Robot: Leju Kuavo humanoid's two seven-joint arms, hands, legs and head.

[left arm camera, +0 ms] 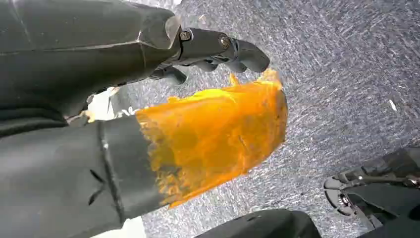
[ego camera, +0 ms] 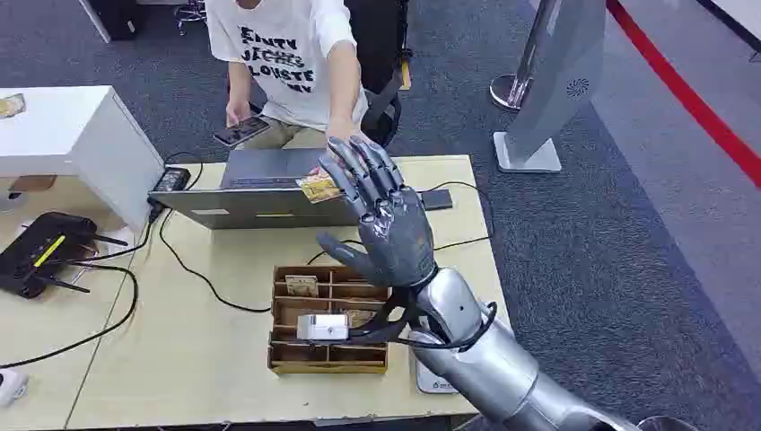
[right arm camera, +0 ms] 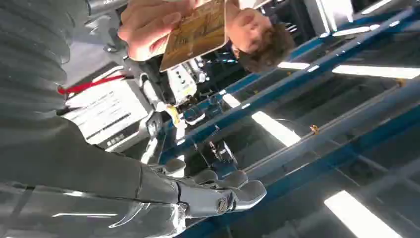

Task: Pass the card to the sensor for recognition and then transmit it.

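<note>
Nearest the robot, on the table (ego camera: 224, 377), a wooden tray (ego camera: 328, 355) sits below the right wrist's small white camera (ego camera: 322, 327). Above and beyond it the right hand (ego camera: 381, 224) is raised, fingers spread, gripping nothing. Just past its fingertips the card (ego camera: 319, 188) sits in a person's hand (ego camera: 334, 148) over the laptop (ego camera: 256, 193), so the handover step looks reached. Next, I judge, the right hand should take the card. Hanging over carpet, the left hand (left arm camera: 198, 49) has outstretched fingers; whether they grasp anything I cannot tell.

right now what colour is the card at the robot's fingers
Gold-tan card, clearest in the right wrist view.
</note>
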